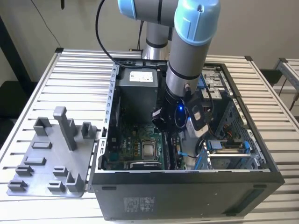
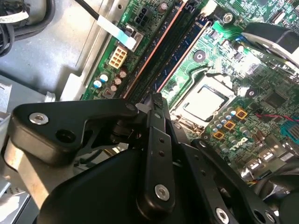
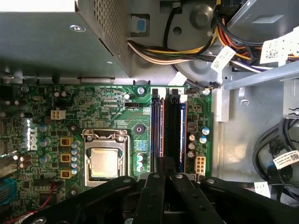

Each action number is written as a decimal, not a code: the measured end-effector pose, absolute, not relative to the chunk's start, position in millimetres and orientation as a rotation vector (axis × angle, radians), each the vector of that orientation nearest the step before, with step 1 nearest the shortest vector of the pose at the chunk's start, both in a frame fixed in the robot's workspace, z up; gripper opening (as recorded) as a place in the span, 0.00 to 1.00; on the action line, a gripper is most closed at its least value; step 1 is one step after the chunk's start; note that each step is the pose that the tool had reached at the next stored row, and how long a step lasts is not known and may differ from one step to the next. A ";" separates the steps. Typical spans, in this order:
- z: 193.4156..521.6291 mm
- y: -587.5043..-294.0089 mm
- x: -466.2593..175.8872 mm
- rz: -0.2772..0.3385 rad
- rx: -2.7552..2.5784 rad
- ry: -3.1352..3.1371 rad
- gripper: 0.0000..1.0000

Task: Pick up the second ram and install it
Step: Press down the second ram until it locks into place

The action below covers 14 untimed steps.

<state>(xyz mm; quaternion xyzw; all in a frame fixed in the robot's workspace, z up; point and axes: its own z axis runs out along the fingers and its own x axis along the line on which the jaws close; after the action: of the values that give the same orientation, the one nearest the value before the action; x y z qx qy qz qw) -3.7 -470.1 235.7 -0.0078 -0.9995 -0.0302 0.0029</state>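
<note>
Pressing the second ram [image 3: 174, 133] into its motherboard slot, the gripper [image 3: 164, 179] sits clenched on the stick's near end; seating needs straight, even downward force.

The claw [image 2: 156, 105] is matt black plastic set with bright metal screws, and the arm [image 1: 189, 51] above it wears smooth grey metal with glossy pale-blue caps. The table [image 1: 70, 79] is ribbed, satin bare metal; the tray [image 1: 51, 158] on it is dull grey plastic. The processor [image 3: 103, 163] lid is brushed silver metal on a glossy green board [image 3: 107, 112].
</note>
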 end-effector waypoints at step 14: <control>235.8 -470.2 -4.0 -0.094 0.078 -3.132 0.11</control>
<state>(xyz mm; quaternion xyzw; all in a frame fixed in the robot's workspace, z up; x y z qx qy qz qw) -4.0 -470.2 235.8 0.0249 -0.9992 -0.0299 0.0038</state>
